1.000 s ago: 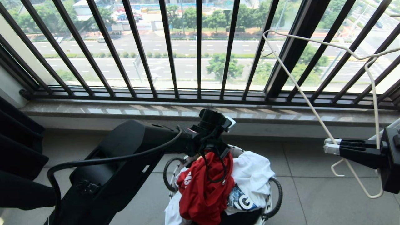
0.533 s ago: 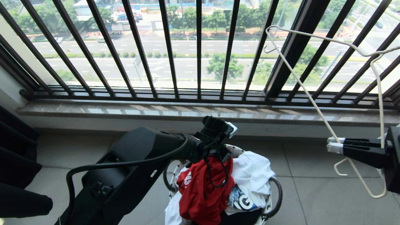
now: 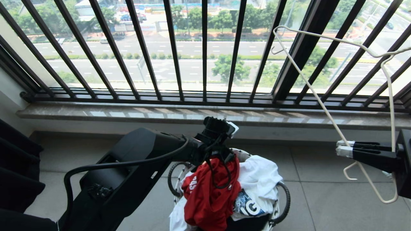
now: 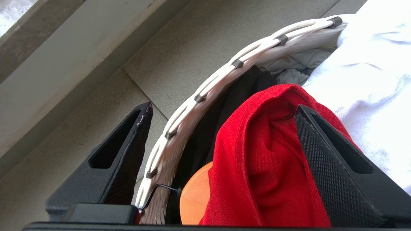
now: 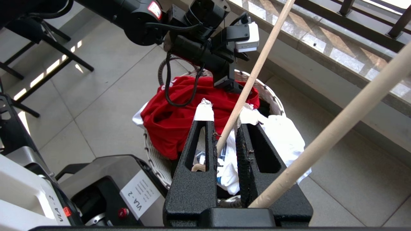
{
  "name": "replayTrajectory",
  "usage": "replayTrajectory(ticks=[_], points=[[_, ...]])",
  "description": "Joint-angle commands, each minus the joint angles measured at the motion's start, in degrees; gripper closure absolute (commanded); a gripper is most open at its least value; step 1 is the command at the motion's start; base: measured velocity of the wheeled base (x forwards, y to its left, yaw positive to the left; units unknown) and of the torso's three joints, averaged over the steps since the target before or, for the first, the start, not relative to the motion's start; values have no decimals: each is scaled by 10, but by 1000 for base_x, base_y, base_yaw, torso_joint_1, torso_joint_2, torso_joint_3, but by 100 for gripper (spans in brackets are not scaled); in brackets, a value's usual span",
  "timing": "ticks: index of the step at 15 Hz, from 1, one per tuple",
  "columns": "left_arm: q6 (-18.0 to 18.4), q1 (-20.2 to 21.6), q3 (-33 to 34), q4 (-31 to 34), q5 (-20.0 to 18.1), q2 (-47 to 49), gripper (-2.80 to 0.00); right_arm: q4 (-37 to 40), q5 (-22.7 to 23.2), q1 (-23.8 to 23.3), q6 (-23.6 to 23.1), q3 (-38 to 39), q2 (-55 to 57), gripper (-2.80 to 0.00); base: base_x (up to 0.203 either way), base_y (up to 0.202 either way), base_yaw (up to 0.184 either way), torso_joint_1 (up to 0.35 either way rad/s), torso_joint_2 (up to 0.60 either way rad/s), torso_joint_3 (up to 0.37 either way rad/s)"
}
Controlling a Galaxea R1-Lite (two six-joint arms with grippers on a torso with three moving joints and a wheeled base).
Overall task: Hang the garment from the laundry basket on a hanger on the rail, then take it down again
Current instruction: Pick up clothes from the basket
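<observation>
The garment [image 3: 210, 192] is lying in the basket [image 3: 282, 205] on the tiled balcony floor [image 3: 321, 192]; the left gripper's [image 4: 221, 138] jaws are standing wider apart than before, and the right gripper [image 5: 224, 134] is clamping the hanger [image 3: 324, 115].

1. Red garment [image 3: 208, 195] lying crumpled, draping over the rim of the round white-woven laundry basket [image 3: 278, 214].
2. Thin whitish wire hanger [image 3: 324, 109] tilting upright, well apart to the right.

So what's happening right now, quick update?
Left tool open over the laundry basket, straddling the red garment. Right tool shut on the hanger. Nothing blocking.
</observation>
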Motion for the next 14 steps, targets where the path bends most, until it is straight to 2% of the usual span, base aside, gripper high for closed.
replayTrajectory(ticks=[1, 3, 10, 14], points=[[17, 4, 6, 0, 3, -5, -280, -1, 3, 0, -1, -1, 0, 0, 0, 0, 0, 0, 0, 0], [31, 8, 5, -6, 18, 6, -280, -1, 3, 0, -1, -1, 0, 0, 0, 0, 0, 0, 0, 0], [34, 8, -1, -6, 20, 18, -280, -19, 3, 0, 33, -4, 0, 0, 0, 0, 0, 0, 0, 0], [34, 4, -4, -8, 20, 30, -280, -19, 3, 0, 33, -3, 0, 0, 0, 0, 0, 0, 0, 0]])
